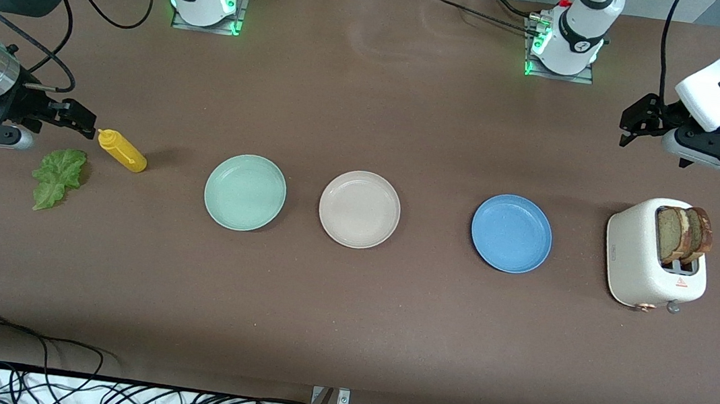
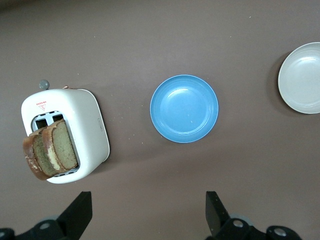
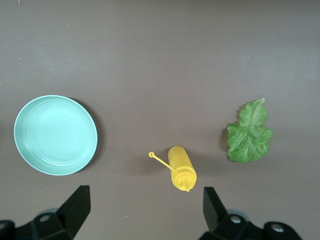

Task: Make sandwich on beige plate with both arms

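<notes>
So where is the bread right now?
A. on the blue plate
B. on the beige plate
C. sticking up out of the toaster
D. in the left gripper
C: two bread slices stand in the slots of the toaster, while the beige plate, the blue plate and the open left gripper hold nothing.

We are looking down on a brown table [image 1: 346, 322].
Black cables [image 1: 41, 382] are tangling along its 6 o'clock edge.
</notes>
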You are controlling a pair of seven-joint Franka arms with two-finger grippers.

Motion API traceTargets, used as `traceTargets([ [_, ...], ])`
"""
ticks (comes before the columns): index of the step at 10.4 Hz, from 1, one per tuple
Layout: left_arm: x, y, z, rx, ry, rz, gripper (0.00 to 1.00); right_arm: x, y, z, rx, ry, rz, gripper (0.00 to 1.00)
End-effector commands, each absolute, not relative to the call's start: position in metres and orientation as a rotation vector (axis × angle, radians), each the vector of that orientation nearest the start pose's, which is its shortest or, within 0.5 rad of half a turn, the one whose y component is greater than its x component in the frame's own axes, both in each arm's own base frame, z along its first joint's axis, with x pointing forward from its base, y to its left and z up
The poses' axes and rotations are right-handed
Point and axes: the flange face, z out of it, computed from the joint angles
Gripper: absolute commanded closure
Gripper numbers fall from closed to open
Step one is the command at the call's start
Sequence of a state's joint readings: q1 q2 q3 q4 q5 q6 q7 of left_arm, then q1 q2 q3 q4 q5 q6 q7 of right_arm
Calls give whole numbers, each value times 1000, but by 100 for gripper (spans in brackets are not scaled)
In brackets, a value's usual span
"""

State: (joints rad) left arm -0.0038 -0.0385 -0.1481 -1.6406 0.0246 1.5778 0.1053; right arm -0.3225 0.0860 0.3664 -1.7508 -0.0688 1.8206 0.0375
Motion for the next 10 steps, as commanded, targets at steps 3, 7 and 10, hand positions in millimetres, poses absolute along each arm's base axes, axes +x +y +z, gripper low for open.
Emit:
traceTargets([
  [3,532,-82,619,-3095,432,46,0,587,14,520,-3172,-27,18,0],
  [7,532,-88,618,-3091,448,48,0,587,14,520,-3172,-27,10,0],
  [10,534,-87,615,-3092,437,55,0,587,13,519,-3172,-30,13,0],
])
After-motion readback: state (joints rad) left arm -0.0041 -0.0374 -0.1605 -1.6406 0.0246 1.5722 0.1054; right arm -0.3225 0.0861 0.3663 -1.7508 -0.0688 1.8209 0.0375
